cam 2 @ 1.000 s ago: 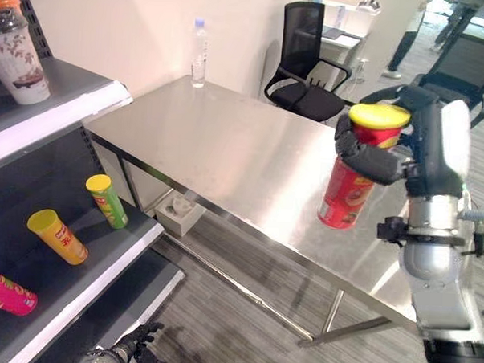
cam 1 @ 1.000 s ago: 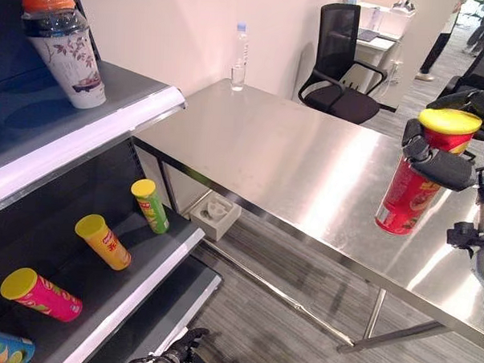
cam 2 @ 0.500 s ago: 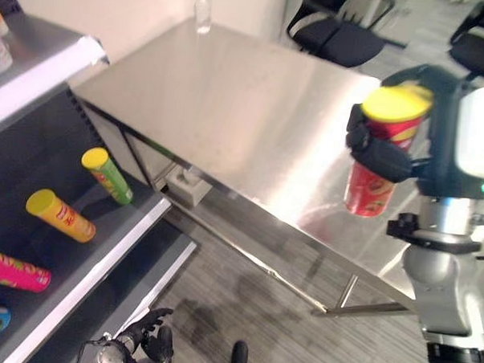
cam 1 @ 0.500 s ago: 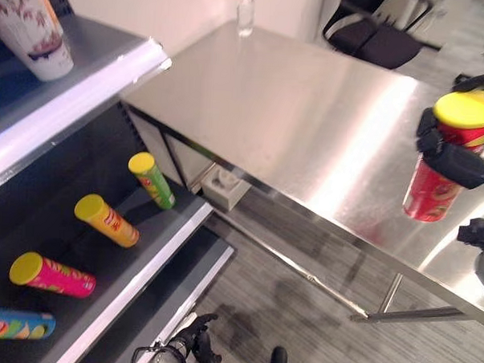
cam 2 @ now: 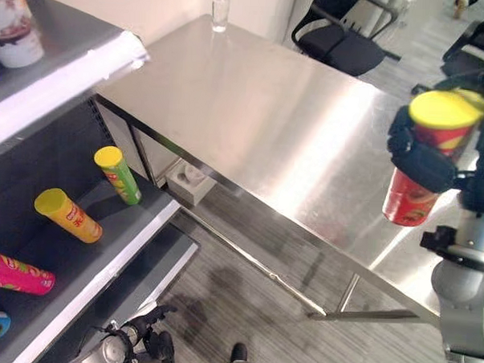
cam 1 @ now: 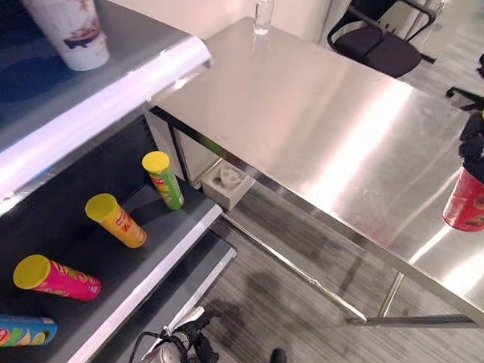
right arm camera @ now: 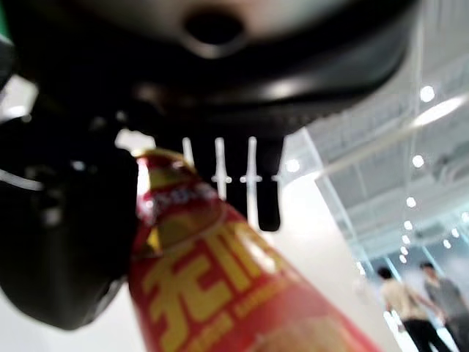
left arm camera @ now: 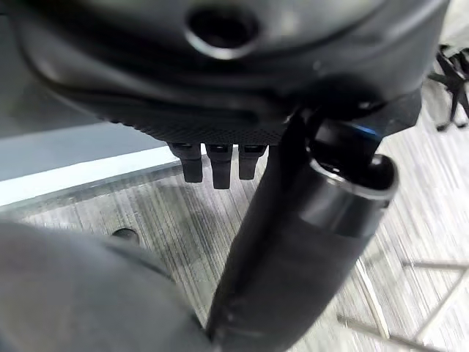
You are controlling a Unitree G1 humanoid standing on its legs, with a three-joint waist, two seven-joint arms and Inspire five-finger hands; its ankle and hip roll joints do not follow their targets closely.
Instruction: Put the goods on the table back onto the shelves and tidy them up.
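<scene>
Lower left: four cans stand on the lower shelf (cam 2: 134, 249), the green can (cam 2: 119, 174) nearest the table (cam 2: 253, 118). Bottom edge: left hand (cam 2: 143, 331), open and empty. Right edge: right hand (cam 2: 426, 161) wraps the red can (cam 2: 414, 193) near its lid. Likely light, stiff, slick; a mid-body grip would be steadier.

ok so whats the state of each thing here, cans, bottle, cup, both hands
red can: upright, held above the table
right hand: shut on the red can
left hand: down near the floor, fingers relaxed, holding nothing
green can: upright on the lower shelf
orange can: upright
pink can: upright
blue can: upright
water bottle: upright on the table
patterned cup: upright on the upper shelf
</scene>
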